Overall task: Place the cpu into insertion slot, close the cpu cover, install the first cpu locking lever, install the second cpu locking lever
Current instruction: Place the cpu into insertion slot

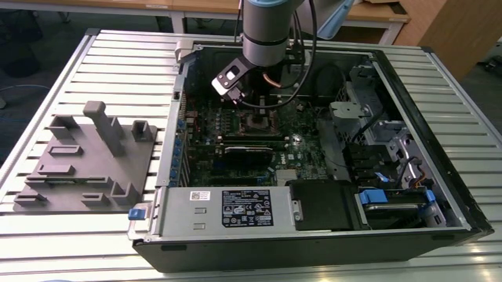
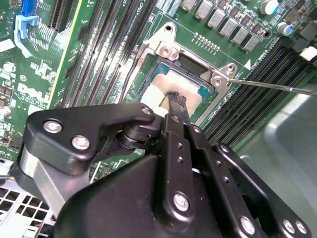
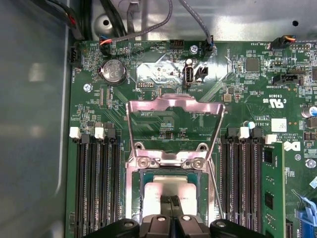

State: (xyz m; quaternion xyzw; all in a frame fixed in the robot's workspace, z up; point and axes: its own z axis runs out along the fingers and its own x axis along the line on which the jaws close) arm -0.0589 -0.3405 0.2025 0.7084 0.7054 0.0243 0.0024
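Observation:
The cpu [image 3: 166, 187] lies flat in the insertion slot [image 3: 144, 198], its dull silver-tan top [image 2: 157, 87] showing in both wrist views. My gripper [image 3: 172, 202] hangs straight over it, the two thin black fingertips [image 2: 177, 100] pressed together and touching or just above the chip's top. Beyond the chip the cpu cover [image 3: 173, 101] stands open on its hinge, a silvery frame with a cut-out middle. In the exterior view the gripper [image 1: 253, 110] reaches down to the socket [image 1: 257, 122] in the middle of the green board.
A thin metal lever rod [image 2: 277, 85] sticks out sideways from the socket frame. Black memory slots [image 3: 96, 183] flank the socket on both sides. The open computer case [image 1: 439, 135] walls the board in. A grey fixture block [image 1: 86, 158] sits at the exterior view's left.

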